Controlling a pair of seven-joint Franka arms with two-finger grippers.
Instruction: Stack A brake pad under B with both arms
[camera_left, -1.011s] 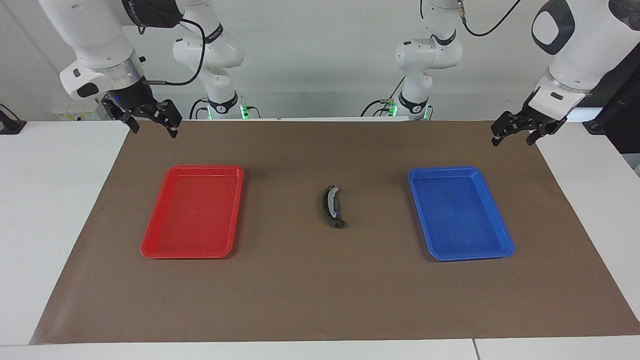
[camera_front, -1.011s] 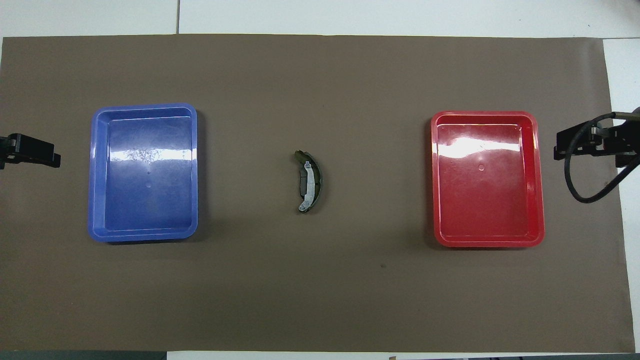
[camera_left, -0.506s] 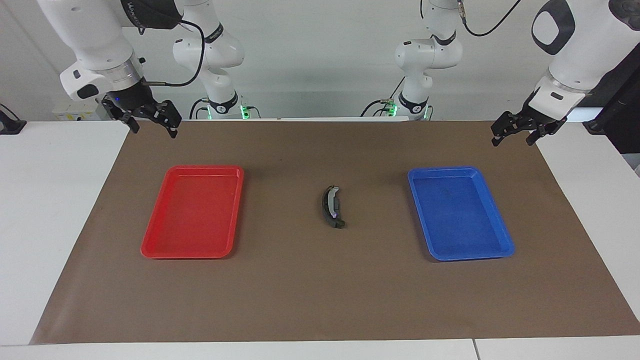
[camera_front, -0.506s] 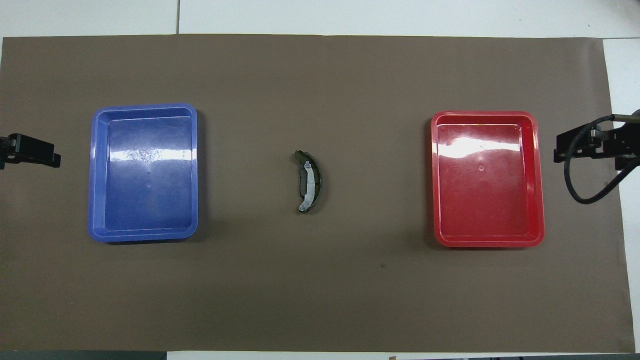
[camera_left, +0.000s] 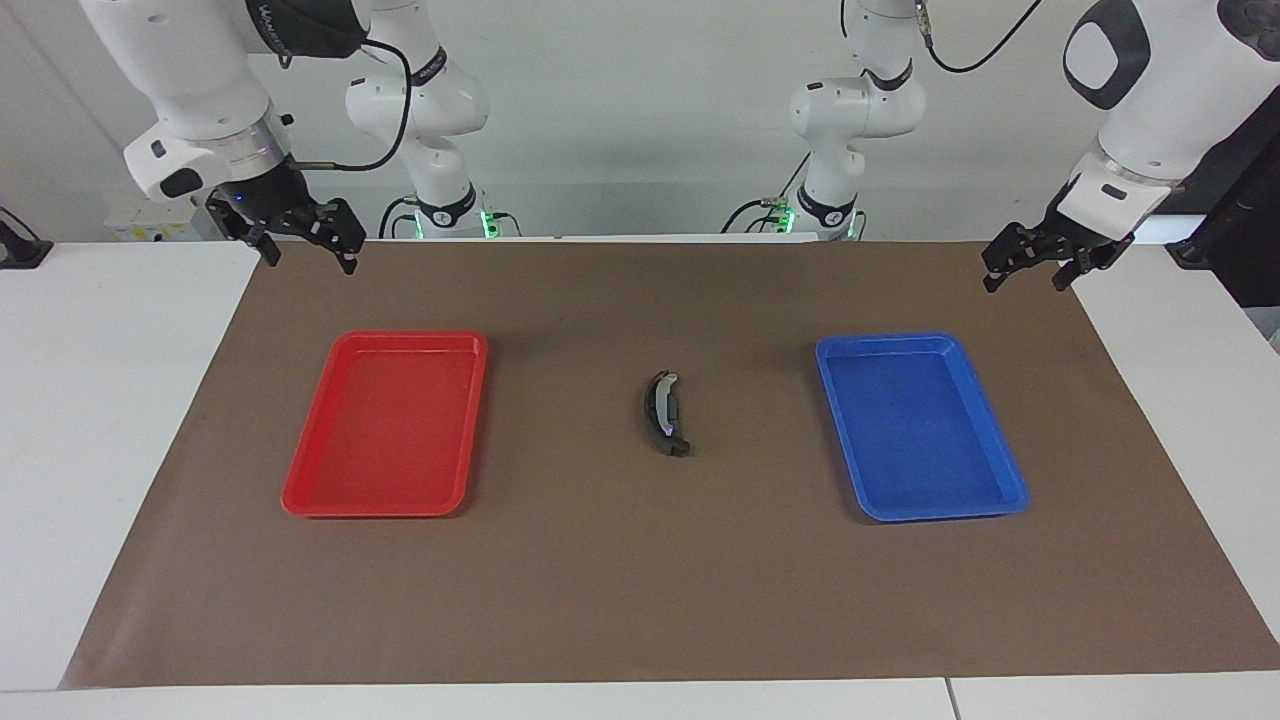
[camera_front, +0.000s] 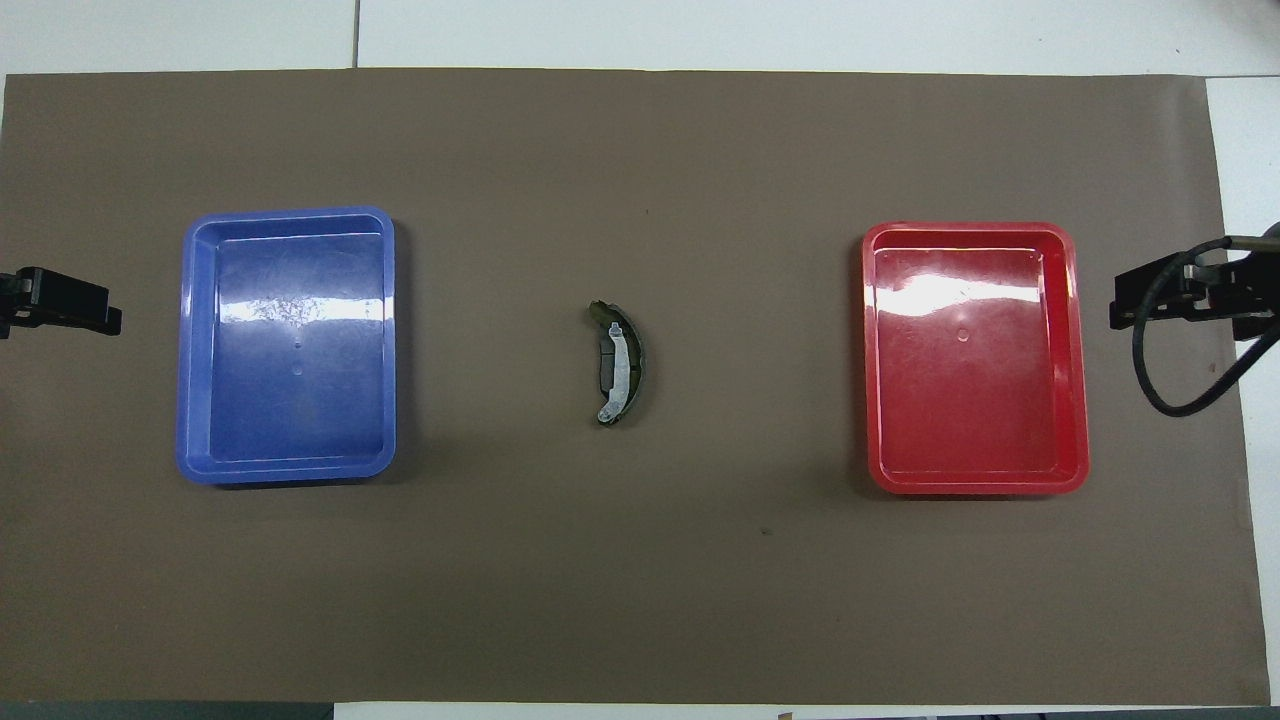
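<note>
B (camera_left: 661, 412) lies on A brake pad (camera_front: 605, 368) at mid-desk, between the red tray (camera_left: 388, 423) and blue tray (camera_left: 918, 428). I read both pincers as empty, fingers spread, well apart from the stack — right pincer (camera_left: 300, 238) over the mat's edge by the red tray, left pincer (camera_left: 1035, 262) past the blue tray.

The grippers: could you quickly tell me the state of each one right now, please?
Left gripper: open, holding nothing, over the mat's edge at the left arm's end.
Right gripper: open, holding nothing, over the mat's edge by the red tray.
</note>
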